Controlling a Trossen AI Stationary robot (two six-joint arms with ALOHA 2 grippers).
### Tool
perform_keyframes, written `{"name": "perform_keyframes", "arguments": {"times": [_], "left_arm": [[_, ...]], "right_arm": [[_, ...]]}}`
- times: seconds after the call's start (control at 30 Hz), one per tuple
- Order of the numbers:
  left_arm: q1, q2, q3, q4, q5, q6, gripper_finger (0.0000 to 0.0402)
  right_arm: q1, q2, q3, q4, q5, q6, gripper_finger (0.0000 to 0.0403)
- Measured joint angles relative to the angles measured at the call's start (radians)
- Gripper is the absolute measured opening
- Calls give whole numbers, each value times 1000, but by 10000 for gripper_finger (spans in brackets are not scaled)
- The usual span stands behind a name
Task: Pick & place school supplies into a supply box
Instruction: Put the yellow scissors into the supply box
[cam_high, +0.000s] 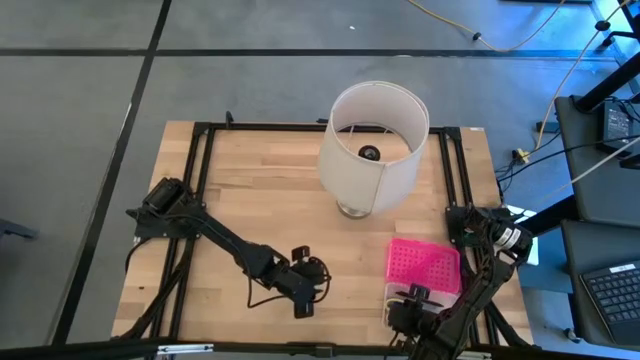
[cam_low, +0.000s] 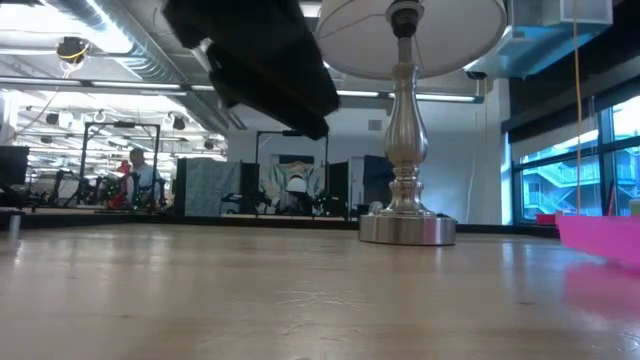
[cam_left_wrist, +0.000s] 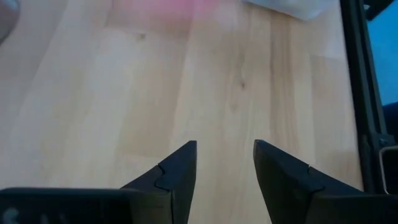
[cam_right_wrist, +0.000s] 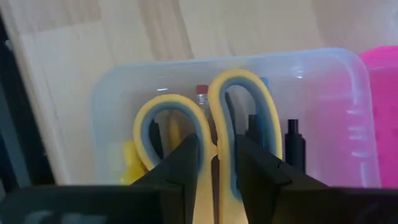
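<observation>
My right gripper (cam_right_wrist: 216, 140) is at the table's near right corner (cam_high: 412, 298), shut on small yellow-handled scissors (cam_right_wrist: 239, 99). Their two handle loops stick out past the fingertips, over the supply box's clear base (cam_right_wrist: 118, 106). Black pens (cam_right_wrist: 293, 140) lie inside the base. The pink dotted lid (cam_high: 424, 265) lies flat beside the base, on its far side. My left gripper (cam_left_wrist: 224, 146) is open over bare wood near the table's front middle (cam_high: 305, 280), with nothing between its fingers. My right gripper pinches the scissors between its two fingers just behind the handle loops, on the yellow stem (cam_right_wrist: 215, 180) where the two handles meet. The fingers come from above, slanting steeply down. The loops point away from the gripper, over the open base; whether they touch it I cannot tell.
A tall lamp with a white shade (cam_high: 372, 145) stands at the table's far middle on a round metal foot (cam_low: 407, 225). Black frame rails (cam_high: 200, 200) run along the table's left and right sides. Bare wood lies between the lamp and my left gripper.
</observation>
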Motion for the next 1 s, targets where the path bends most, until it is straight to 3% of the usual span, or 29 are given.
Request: {"name": "perform_keyframes", "arguments": {"times": [0.27,0.53,0.8,1.0], "left_arm": [[97,0,0,106,5,0,152],[170,0,0,153,13,0,153],[209,1,0,196,100,42,151],[250,69,1,313,214,62,152]], "right_arm": [[5,3,12,-8,-14,-8,112],[6,4,16,-37,-112,-31,120],[8,4,14,-55,-115,-31,121],[23,0,-21,-1,-96,-24,122]]}}
